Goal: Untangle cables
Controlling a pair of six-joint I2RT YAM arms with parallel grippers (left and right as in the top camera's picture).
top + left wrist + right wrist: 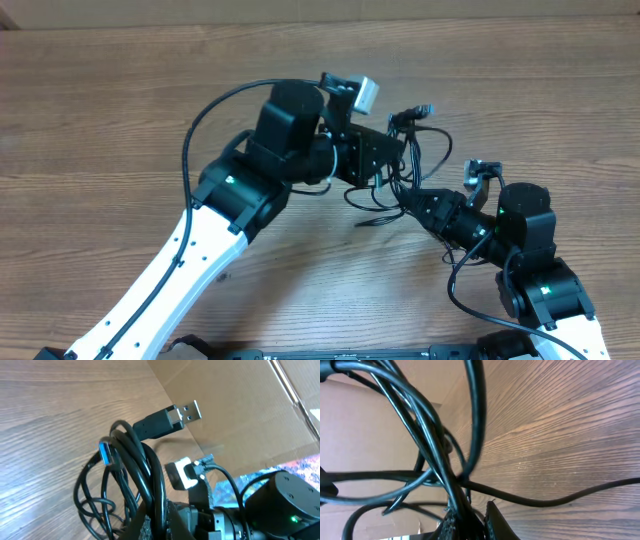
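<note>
Table (pixel 90 120) left half and far edge: open passage. Centre-right obstructed by tangled cables (pixel 408 118) strung between left arm (pixel 170 270) and right arm (pixel 525 225). Open wedge at near edge between arms. Cardboard wall (pixel 240 405) bounds the near side.

The cables (pixel 408 178) are thin black cords tangled into one looped bundle, held up above the worktop (pixel 100 100). A silver USB plug (pixel 184 413) juts out from the top; a blue-tipped connector (pixel 105 453) sits among the loops.

cables (pixel 404 180) between left arm (pixel 290 130) and right arm (pixel 522 222).
</note>
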